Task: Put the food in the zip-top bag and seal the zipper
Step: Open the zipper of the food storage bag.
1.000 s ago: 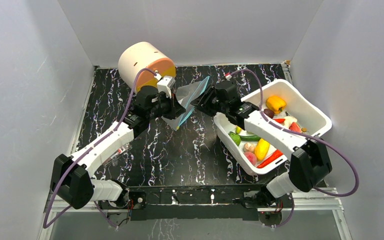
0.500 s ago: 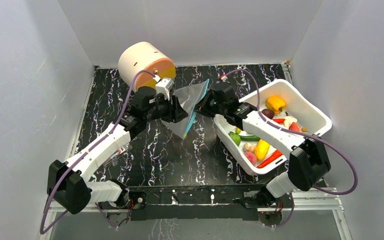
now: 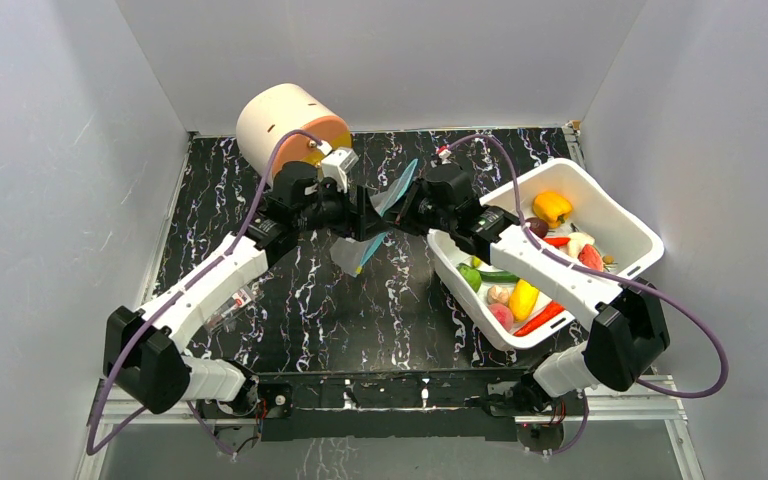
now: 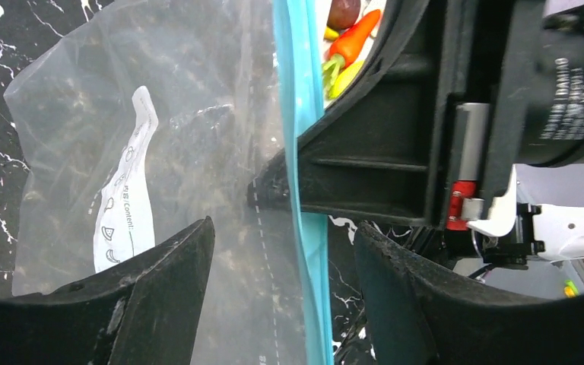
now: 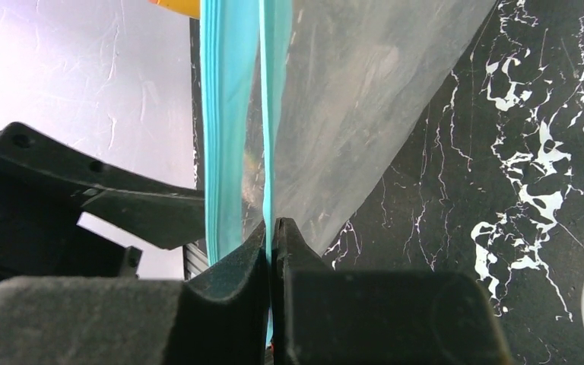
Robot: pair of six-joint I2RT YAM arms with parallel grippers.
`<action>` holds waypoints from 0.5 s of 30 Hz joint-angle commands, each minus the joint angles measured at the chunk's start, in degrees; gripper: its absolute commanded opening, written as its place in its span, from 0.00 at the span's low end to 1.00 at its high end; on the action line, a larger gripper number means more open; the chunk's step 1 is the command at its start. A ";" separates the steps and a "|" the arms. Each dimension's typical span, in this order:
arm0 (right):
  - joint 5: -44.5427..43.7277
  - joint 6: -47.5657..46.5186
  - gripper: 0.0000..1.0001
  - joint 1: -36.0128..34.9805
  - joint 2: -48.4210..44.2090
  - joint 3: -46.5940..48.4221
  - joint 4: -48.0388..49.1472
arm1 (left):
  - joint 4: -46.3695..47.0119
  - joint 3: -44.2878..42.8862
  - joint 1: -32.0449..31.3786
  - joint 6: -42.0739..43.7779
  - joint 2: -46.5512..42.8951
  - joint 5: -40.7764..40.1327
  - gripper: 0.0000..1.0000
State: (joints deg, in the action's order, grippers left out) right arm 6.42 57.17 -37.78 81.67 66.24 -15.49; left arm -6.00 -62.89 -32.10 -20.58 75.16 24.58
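Observation:
The clear zip-top bag (image 3: 353, 252) hangs above the table's middle between both grippers. Its teal zipper (image 3: 392, 205) runs slantwise along the mouth. My right gripper (image 3: 406, 205) is shut on one lip of the zipper (image 5: 274, 99), pinched at the gripper's (image 5: 271, 228) tips; the other lip stands apart to the left. My left gripper (image 3: 362, 208) is open, and in its wrist view the gripper (image 4: 281, 239) straddles the bag (image 4: 198, 137) and zipper (image 4: 304, 167) without pinching them. The food (image 3: 525, 295) lies in the white tub (image 3: 642, 232) on the right.
A cream and orange cylinder (image 3: 285, 125) stands at the back left, close behind my left wrist. A small crinkled packet (image 3: 230, 303) lies under the left forearm. The tub fills the right side of the black marbled table (image 3: 310, 310).
My left gripper has opened and let go of the bag. My right gripper has shut on the zipper edge. The bag's lower part has sagged down and slightly to the right.

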 commanded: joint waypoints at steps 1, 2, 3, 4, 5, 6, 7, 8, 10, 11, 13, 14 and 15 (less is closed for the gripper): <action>0.31 0.22 0.00 -0.36 -2.60 3.15 2.14 | -2.17 -2.11 -0.19 2.34 1.22 -0.81 0.63; 0.38 0.23 0.00 -0.36 -2.65 3.07 2.31 | -3.60 -2.55 -0.22 3.19 1.49 -2.00 0.62; 0.28 0.12 0.00 -0.41 -2.65 2.96 2.52 | -4.69 -3.00 -0.22 4.35 1.68 -2.76 0.58; 0.18 -0.13 0.00 -0.40 -2.53 3.01 2.44 | -5.47 -3.32 -0.23 5.50 1.74 -3.15 0.53; -0.02 -0.61 0.00 -0.44 -2.33 3.10 2.21 | -5.96 -3.63 -0.18 6.19 1.70 -3.66 0.44; -0.28 -1.08 0.00 -0.41 -2.12 3.31 1.76 | -6.17 -3.79 -0.21 6.89 1.55 -4.07 0.34; -0.36 -1.55 0.00 -0.42 -1.79 3.36 1.29 | -6.21 -3.89 -0.24 7.42 1.16 -4.43 0.23; -0.39 -2.06 0.00 -0.39 -1.56 3.37 0.80 | -6.33 -4.00 -0.20 7.93 0.67 -5.41 0.14; -1.19 -2.97 0.00 -0.43 -1.47 3.09 -0.35 | -6.77 -3.99 -0.21 8.79 -0.89 -7.89 0.04; -1.71 -3.35 0.00 -0.41 -1.62 2.72 -0.89 | -6.97 -3.80 -0.18 9.24 -1.94 -10.08 0.02; -2.81 -4.11 0.00 -0.43 -2.22 1.92 -1.52 | -7.22 -3.31 -0.22 10.78 -4.54 -14.57 0.00; -2.87 -4.54 0.00 -0.41 -2.62 1.45 -1.46 | -7.38 -2.96 -0.19 11.64 -5.89 -16.40 0.00; -2.66 -5.36 0.00 -0.41 -3.02 0.91 -1.13 | -7.48 -2.68 -0.17 12.48 -7.38 -18.15 0.00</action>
State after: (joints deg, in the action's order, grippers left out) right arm 5.50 54.94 -37.89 81.36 66.24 -17.17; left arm -12.40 -64.51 -32.12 -12.27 75.02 14.92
